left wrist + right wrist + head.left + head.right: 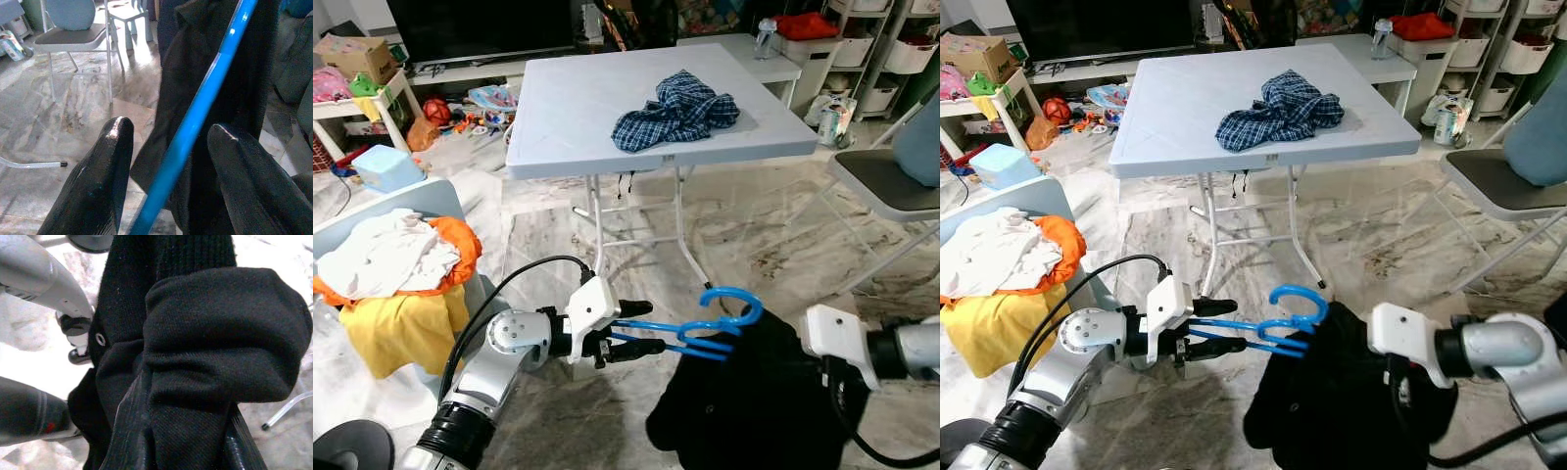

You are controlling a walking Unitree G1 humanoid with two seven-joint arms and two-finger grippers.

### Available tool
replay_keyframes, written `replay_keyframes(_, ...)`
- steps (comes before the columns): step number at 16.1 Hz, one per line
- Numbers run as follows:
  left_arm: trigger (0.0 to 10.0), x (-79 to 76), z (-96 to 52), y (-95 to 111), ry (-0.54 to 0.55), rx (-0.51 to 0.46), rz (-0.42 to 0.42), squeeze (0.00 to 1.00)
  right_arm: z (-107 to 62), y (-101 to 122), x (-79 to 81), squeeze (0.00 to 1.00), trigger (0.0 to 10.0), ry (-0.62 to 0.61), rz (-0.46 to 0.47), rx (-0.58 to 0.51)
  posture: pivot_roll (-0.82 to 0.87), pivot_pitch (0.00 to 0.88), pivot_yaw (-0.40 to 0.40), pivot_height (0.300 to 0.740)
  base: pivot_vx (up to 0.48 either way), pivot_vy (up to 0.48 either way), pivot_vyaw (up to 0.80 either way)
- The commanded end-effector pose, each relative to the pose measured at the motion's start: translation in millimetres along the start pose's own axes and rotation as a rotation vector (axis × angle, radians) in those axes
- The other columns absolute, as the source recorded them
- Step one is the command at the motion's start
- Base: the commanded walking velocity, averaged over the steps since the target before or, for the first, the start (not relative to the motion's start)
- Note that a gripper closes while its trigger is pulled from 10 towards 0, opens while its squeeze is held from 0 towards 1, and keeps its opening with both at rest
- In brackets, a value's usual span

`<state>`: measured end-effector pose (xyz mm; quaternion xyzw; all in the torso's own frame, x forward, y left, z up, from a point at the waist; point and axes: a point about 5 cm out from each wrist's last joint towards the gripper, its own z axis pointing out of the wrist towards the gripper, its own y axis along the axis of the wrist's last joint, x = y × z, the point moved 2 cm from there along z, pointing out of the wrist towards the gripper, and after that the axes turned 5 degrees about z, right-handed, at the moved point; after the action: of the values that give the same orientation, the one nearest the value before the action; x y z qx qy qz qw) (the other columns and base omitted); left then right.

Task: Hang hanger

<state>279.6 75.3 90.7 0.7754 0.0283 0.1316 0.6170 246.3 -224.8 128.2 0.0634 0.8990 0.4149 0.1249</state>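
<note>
A blue plastic hanger (705, 338) lies level in the air over the marble floor, its hook (736, 297) turned up. My left gripper (641, 328) is open around the hanger's near end; the blue bar (195, 122) runs between its two black fingers (105, 166). The hanger's far end goes into a black garment (744, 401) that hangs bunched at the lower right. My right gripper (188, 440) is shut on a thick fold of that black garment (215, 333), and the cloth hides its fingertips in the eye views.
A white folding table (558, 108) with a blue plaid shirt (675, 110) stands straight ahead. A pile of white, orange and yellow laundry (391, 269) sits at my left. A grey folding chair (891, 181) is at the right. Toys and shelves line the back.
</note>
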Motion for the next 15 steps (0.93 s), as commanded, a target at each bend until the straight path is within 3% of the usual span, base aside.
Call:
replay_keyframes(1,0.0,3.9,-1.6,2,-0.016,0.015,0.023,0.00,0.1,7,-5.8,0.00,10.0,-0.002,-0.040,-0.022,-0.20,0.000,0.060,0.740,0.000,0.000,0.00)
replay_keyframes(5,0.0,9.8,-6.7,-2,0.009,0.035,0.021,0.00,1.3,8,-22.1,0.00,10.0,-0.040,-0.092,-0.004,-0.20,0.000,0.059,0.740,0.000,0.000,0.00)
replay_keyframes(10,0.0,5.1,-7.4,-9,-0.025,0.075,0.044,0.00,6.6,15,-41.8,0.00,10.0,-0.133,-0.207,0.015,-0.20,0.000,0.058,0.740,0.000,0.000,0.00)
replay_keyframes(15,0.0,4.4,-6.1,-15,-0.031,0.108,0.065,0.00,10.8,24,-50.0,0.00,10.0,-0.175,-0.242,-0.015,-0.20,0.000,0.058,0.740,0.000,0.000,0.00)
